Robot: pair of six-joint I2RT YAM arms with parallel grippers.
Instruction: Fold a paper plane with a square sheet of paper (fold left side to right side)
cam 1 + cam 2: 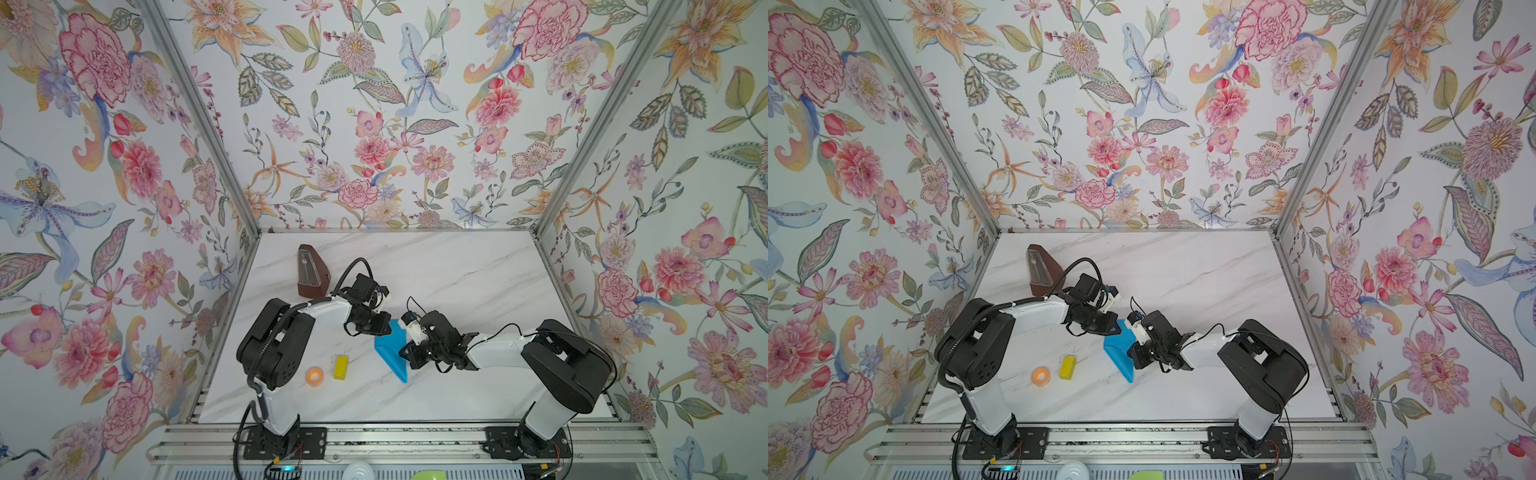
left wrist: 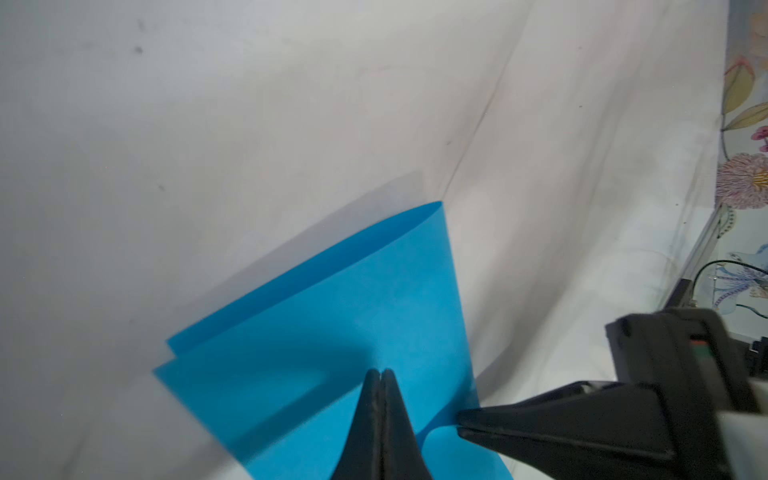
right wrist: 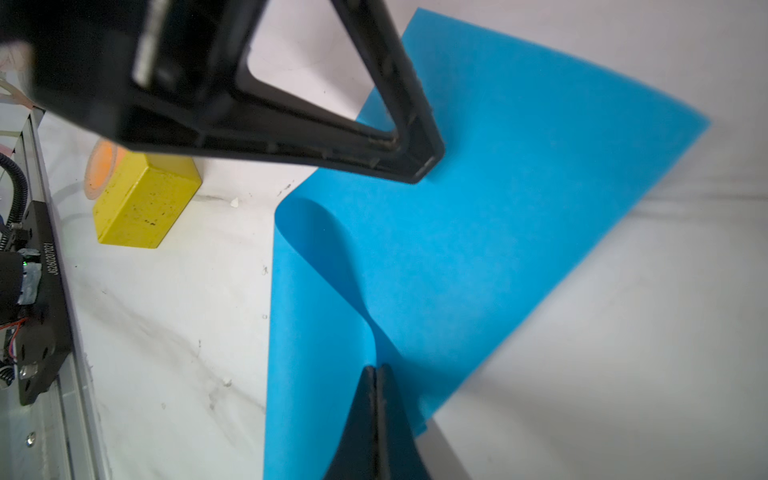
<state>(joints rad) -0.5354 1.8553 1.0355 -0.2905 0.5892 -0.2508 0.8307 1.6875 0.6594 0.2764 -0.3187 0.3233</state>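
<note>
Top views: the sheet of paper (image 1: 386, 353) lies loosely doubled over, uncreased, at centre frame on the marble table (image 1: 457, 270). The left gripper (image 1: 388, 326) is at its upper edge and the right gripper (image 1: 402, 353) at its right edge. A yellow block (image 1: 340, 367) sits apart, lower left.

Left wrist view: the left gripper (image 2: 380, 372) has its jaws pressed together, tips over the sheet of paper (image 2: 332, 311).

Right wrist view: the right gripper (image 3: 376, 368) is likewise closed, tips at the sheet's edge. I cannot tell whether it pinches the paper.

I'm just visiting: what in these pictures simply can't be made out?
- Both top views: the right gripper covers the right part of the square sheet of paper.
- Right wrist view: the yellow block hides most of the orange roll.
- Wrist views: whether the shut left gripper and right gripper pinch the sheet or only press it is unclear.
</note>
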